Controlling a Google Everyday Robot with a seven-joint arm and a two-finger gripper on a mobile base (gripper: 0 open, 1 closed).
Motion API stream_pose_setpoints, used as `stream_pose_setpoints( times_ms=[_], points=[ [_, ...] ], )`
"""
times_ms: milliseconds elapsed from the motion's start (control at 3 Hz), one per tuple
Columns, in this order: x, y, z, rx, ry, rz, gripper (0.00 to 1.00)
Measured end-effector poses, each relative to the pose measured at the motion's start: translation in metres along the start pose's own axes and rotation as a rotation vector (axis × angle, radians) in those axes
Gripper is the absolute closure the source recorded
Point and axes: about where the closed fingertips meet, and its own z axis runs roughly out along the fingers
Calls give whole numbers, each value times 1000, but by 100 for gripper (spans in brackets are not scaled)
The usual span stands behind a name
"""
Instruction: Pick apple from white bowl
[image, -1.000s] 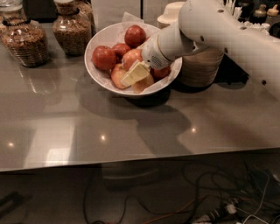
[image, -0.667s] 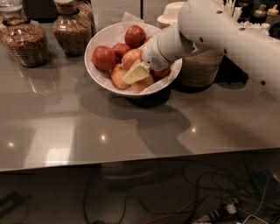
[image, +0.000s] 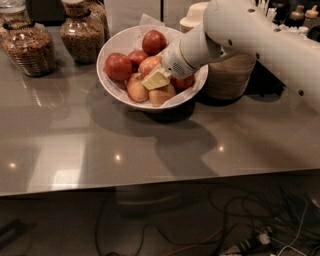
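The white bowl stands at the back middle of the grey table, lined with white paper and holding several apples. A dark red apple lies at the back, another red apple at the left, and a yellowish apple at the front. My gripper reaches in from the right on the white arm. Its cream tip sits low among the apples in the middle of the bowl, touching them. The apples under the wrist are hidden.
Two glass jars of brown contents stand at the back left. A stack of small beige bowls sits right behind the arm, close to the white bowl. Cables lie on the floor under the table's front edge.
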Motion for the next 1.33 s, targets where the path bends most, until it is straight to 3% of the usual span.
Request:
stream_pose_setpoints(
  times_ms=[333,667,1000,1333],
  points=[
    [-1,-1,-1,0,0,0,100],
    [-18,-10,-26,54,-53,-24,100],
    [-43,-8,-57,69,-144,-66,100],
    [-58,3,-95,50,-243,-112,100]
  ],
)
